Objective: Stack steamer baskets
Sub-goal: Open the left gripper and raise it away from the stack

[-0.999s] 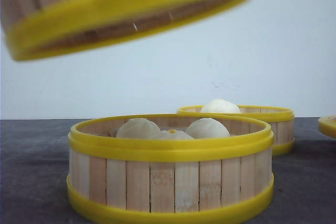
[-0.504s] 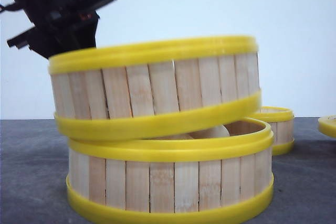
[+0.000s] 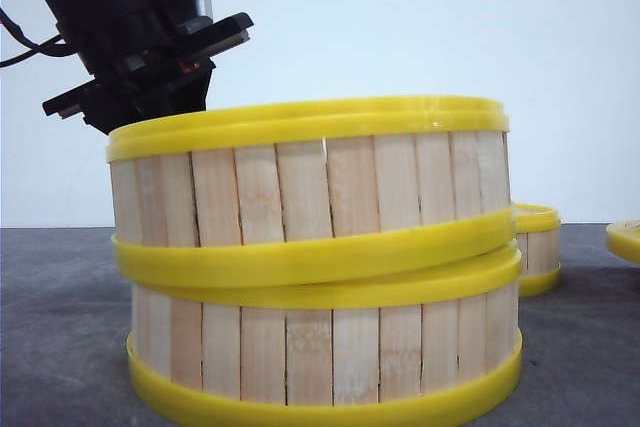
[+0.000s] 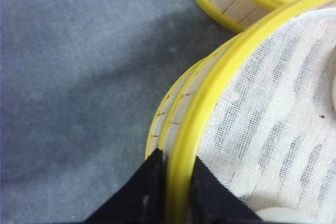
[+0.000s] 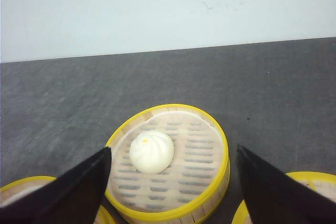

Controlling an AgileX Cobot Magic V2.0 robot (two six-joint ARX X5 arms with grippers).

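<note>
Left hand (image 4: 173,203) pinching rim of upper steamer basket (image 3: 310,192), tilted on lower basket (image 3: 325,347); could slip off if released unseated; right hand (image 5: 173,182) wide open, empty

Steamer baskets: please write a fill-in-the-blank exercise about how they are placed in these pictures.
1. The upper basket sits on the lower basket, tilted, not ___.
2. The left end effector grips the upper basket's ___.
3. The back basket holds ___ bun.
4. The right end effector is open and holds ___.

Missing words: level; rim; one; nothing
</note>
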